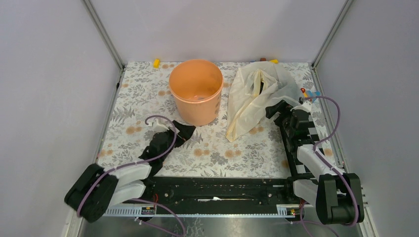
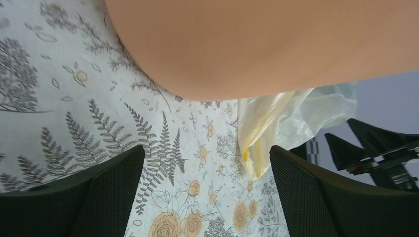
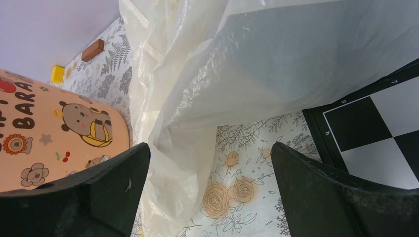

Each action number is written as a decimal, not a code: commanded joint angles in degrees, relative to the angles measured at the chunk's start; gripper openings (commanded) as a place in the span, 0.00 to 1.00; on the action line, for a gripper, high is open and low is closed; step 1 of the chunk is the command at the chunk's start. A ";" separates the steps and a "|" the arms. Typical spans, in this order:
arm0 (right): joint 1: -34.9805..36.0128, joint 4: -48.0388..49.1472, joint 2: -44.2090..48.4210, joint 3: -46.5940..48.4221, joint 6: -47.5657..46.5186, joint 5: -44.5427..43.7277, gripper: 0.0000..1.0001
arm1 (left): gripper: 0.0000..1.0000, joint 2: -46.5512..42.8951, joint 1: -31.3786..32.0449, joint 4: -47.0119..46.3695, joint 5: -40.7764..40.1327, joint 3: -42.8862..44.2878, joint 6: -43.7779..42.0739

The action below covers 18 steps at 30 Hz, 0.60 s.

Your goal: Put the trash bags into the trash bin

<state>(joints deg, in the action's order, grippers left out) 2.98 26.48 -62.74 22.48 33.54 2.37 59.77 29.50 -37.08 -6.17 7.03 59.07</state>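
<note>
The peach-orange trash bin (image 1: 196, 91) stands upright on the flowered mat, open at the top. A crumpled heap of thin white and cream trash bags (image 1: 254, 96) lies to its right. My left gripper (image 1: 184, 129) is open and empty, low by the bin's near side; its wrist view shows the bin wall (image 2: 257, 44) close above and the bags (image 2: 281, 123) beyond. My right gripper (image 1: 277, 109) is open at the bags' right edge. In its wrist view a fold of bag (image 3: 247, 64) hangs in front of and partly between the fingers, with the bin (image 3: 49, 133) at left.
Small yellow (image 1: 156, 62) and brown (image 1: 263, 59) blocks lie along the back wall. A black-and-white chequered board (image 3: 380, 123) lies at the right of the right gripper. Grey walls close the table on three sides.
</note>
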 commanded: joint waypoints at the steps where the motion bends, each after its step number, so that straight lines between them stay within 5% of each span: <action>1: 0.27 -0.50 -0.34 2.39 1.06 -3.47 1.00 | 0.99 9.30 4.02 -11.99 -6.66 3.89 1.58; 6: 0.26 -0.46 -1.19 2.60 1.55 -3.24 1.00 | 0.99 20.34 4.80 -19.02 -7.30 9.34 2.36; 11: 0.25 -3.84 -3.33 5.93 2.87 -2.62 1.00 | 0.99 25.85 4.19 -16.49 -12.60 15.58 1.05; 18: 0.20 -5.72 -3.26 6.14 7.69 -8.92 1.00 | 0.99 32.13 -5.20 -13.81 -7.32 22.68 2.32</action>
<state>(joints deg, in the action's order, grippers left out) 3.01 21.34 -66.70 27.57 37.91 -1.67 90.00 29.34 -48.14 -13.52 27.62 60.31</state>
